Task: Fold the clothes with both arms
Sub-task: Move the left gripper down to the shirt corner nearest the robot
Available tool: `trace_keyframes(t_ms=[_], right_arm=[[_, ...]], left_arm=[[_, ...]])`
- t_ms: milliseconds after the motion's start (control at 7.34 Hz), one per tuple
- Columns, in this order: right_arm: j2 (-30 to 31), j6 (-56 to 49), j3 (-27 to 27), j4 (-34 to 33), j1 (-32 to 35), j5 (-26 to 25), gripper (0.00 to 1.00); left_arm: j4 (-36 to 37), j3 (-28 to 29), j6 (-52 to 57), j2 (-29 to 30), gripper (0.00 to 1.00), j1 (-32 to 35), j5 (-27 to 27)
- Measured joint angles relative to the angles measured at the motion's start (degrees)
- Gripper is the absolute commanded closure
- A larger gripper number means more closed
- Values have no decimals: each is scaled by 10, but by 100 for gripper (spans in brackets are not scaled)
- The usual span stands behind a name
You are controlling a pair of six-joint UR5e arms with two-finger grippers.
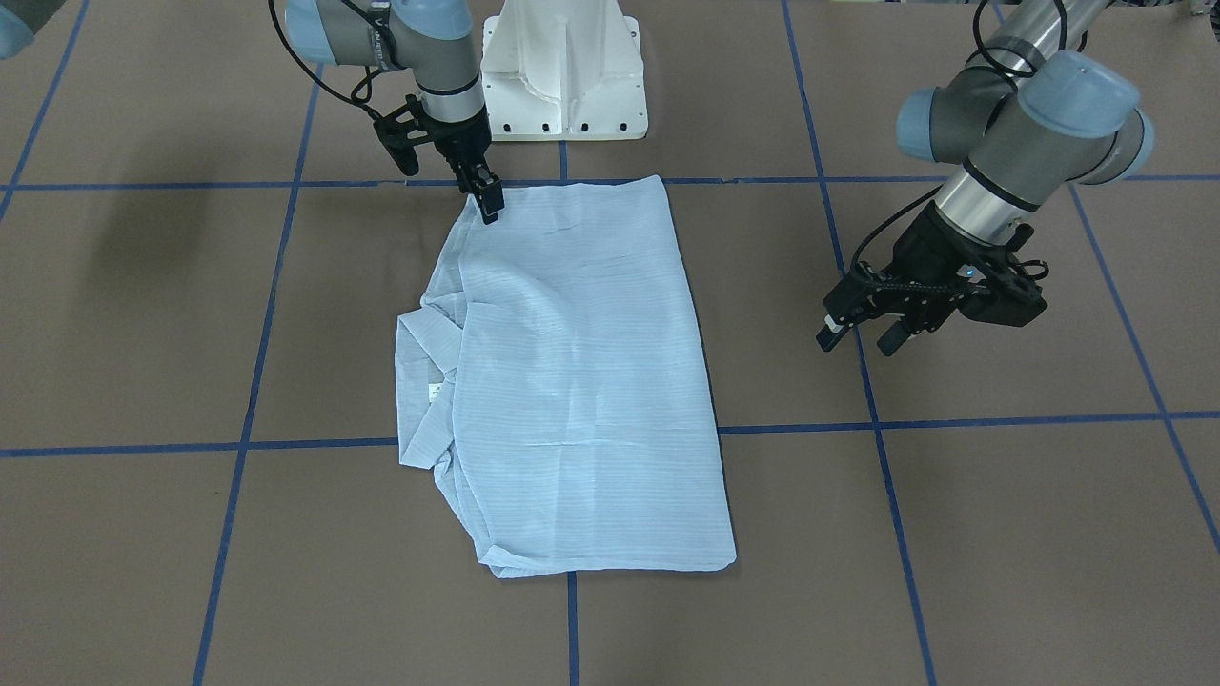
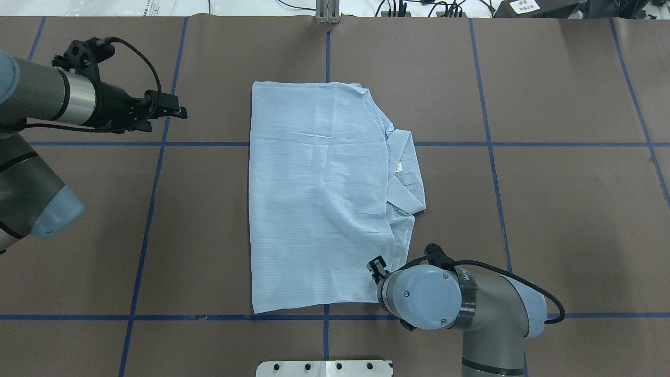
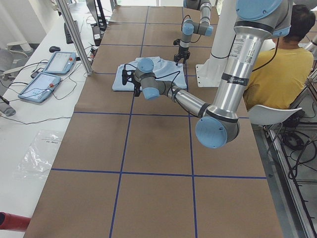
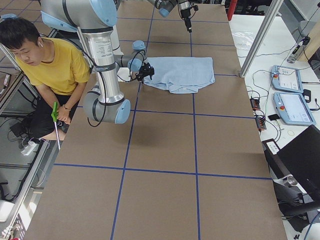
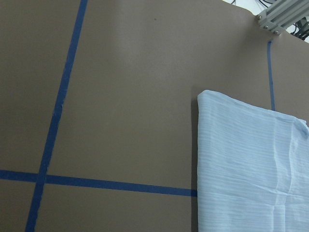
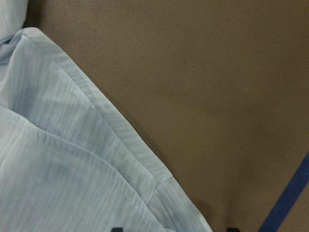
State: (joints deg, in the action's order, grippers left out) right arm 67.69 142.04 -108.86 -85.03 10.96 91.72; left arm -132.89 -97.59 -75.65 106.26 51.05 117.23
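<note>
**Shirt folded flat; right gripper at one corner, left gripper clear**

1. Shirt. The pale-blue striped shirt [image 1: 581,381] lies flat on the brown table cover [image 1: 953,524], folded into a long rectangle. Its collar [image 1: 424,381] and white neck label [image 1: 435,390] project from the long edge on the right gripper's side.

2. Right gripper. The right gripper [image 1: 491,210] points down onto the shirt's corner nearest the robot, on the collar side. In the right wrist view two dark fingertips show at the lower edge, set apart, with the corner hem of the shirt between them. The fingers are not closed on the cloth. The collar lies beyond this gripper, further from the robot.

3. Left gripper. The left gripper [image 1: 858,338] is over bare table cover, well apart from the shirt's straight folded edge, and holds nothing. Its fingers stand apart. The left wrist view shows the shirt's far corner ahead of it and to one side.

4. Surroundings. Blue tape lines [image 1: 315,443] grid the table, and one passes beneath the shirt. The white pedestal [image 1: 562,76] stands just behind the right gripper.
</note>
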Motion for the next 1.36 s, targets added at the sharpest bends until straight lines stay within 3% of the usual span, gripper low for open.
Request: trace_keyframes(t_ms=[136, 954, 1363], right_arm=[[0, 0, -1, -1, 0, 0, 100], [2, 1, -22, -4, 3, 20, 100], [13, 1, -37, -5, 3, 27, 100]], left_arm=[[0, 0, 0, 0, 0, 0, 0], [0, -7, -2, -1, 1, 0, -3], [0, -53, -132, -5, 0, -68, -13]])
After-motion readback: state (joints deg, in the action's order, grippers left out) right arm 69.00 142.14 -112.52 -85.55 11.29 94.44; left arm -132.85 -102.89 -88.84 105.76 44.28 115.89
